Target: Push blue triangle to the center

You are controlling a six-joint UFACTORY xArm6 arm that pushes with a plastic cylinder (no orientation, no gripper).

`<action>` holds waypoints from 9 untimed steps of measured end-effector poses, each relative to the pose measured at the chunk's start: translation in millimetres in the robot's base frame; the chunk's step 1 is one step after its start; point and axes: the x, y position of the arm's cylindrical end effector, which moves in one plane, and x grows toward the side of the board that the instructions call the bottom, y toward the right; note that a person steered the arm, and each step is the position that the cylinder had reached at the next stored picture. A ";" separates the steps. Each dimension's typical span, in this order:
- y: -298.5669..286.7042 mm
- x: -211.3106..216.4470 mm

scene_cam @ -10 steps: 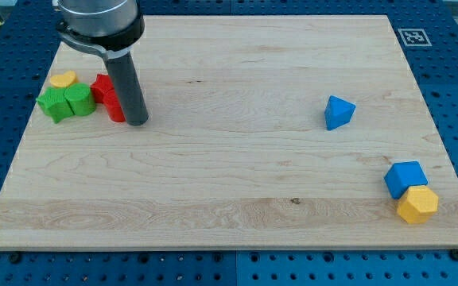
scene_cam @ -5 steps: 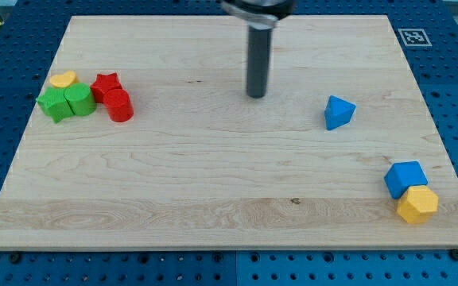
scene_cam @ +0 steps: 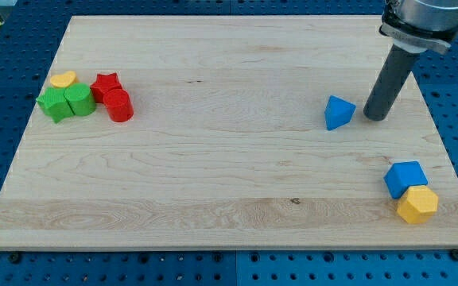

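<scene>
Pale smooth wooden board (scene_cam: 213,183), matt plastic-looking blue triangle (scene_cam: 339,112), matt dark rod (scene_cam: 388,79)

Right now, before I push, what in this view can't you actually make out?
- Whether my tip touches the blue triangle: only a thin gap seems to show on the triangle's right side in the camera view.
- The arm above the rod: cut off by the view's top edge.
- The shapes of the green blocks and the yellow block at the view's left: crowded together with the red blocks, too small to tell.
</scene>
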 end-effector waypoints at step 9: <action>-98.4 -58.7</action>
